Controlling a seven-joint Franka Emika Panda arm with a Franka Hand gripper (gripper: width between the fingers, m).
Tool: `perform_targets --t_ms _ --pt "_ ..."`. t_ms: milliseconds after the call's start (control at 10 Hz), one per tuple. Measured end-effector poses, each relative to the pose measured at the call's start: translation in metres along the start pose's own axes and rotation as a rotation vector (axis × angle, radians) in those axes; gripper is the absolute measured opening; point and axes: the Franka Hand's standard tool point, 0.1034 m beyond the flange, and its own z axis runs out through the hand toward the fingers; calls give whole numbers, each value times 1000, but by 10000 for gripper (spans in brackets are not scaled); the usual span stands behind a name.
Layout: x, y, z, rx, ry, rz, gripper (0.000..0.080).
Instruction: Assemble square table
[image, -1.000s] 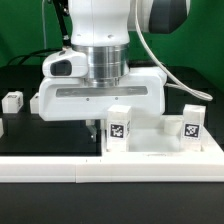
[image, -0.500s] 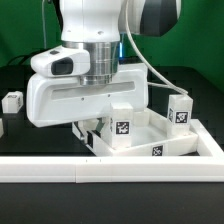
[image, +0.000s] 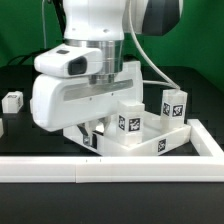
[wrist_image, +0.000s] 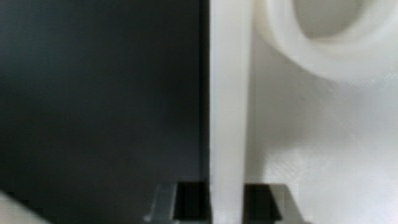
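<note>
The square table's white slab (image: 150, 144) lies on the black table by the front rail, with two tagged white legs (image: 128, 120) (image: 173, 103) standing up from it. My gripper (image: 92, 131) reaches down at the slab's edge on the exterior view's left, its fingers mostly hidden under the hand. In the wrist view the slab's edge (wrist_image: 228, 100) runs straight between my dark fingertips (wrist_image: 196, 201), and the gripper (wrist_image: 230, 203) is shut on it. A round corner socket (wrist_image: 338, 40) shows on the slab. A loose white leg (image: 12, 100) lies apart at the exterior view's left.
A long white rail (image: 110, 168) runs along the front, bending up at the exterior view's right (image: 212, 140). Another small white piece (image: 2, 127) sits at the far left edge. A green backdrop stands behind.
The slab with its two legs has turned on the table together with my hand; the legs now sit closer together. My grip on the edge has held.
</note>
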Motion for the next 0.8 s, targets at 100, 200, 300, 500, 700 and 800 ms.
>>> perform_targets --t_ms 100,200,300,500,700,800 --pt "-2 1 0 0 -3 -44 60" --pt "-4 3 0 -3 -8 -112 60" --pt "-4 3 0 -4 -11 -156 60" --pt "-4 4 0 -12 -18 -289 61" --pt "9 -2 0 -21 -17 -445 62" --pt "19 -6 0 -5 -18 -498 64"
